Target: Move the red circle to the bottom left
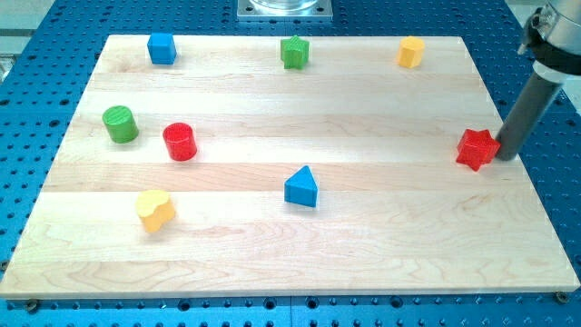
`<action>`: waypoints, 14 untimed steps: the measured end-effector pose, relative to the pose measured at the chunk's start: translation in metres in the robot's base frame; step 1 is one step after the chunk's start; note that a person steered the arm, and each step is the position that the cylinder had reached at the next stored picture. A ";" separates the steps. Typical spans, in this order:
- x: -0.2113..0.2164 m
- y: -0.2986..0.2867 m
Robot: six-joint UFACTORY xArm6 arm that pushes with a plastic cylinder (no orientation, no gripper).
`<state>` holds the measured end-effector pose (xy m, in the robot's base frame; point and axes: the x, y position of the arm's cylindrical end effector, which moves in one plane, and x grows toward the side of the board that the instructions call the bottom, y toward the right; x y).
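The red circle point(180, 142) stands on the wooden board point(290, 245) at the view's left, just right of the green circle point(120, 123). My tip point(503, 156) is at the board's right edge, touching or almost touching the right side of the red star point(477, 149). The tip is far to the right of the red circle.
A yellow heart point(156, 210) lies below the red circle. A blue triangle point(301, 187) sits near the middle. Along the top are a blue cube point(162, 48), a green star point(294, 53) and a yellow hexagon point(410, 52). A blue perforated table point(554, 182) surrounds the board.
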<state>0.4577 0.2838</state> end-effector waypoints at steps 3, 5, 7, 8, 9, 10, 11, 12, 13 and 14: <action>0.008 -0.128; -0.042 -0.236; -0.036 -0.401; -0.011 -0.441; -0.025 -0.442; -0.035 -0.442; -0.036 -0.442; -0.037 -0.442; -0.037 -0.459; -0.006 -0.490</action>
<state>0.4520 -0.2063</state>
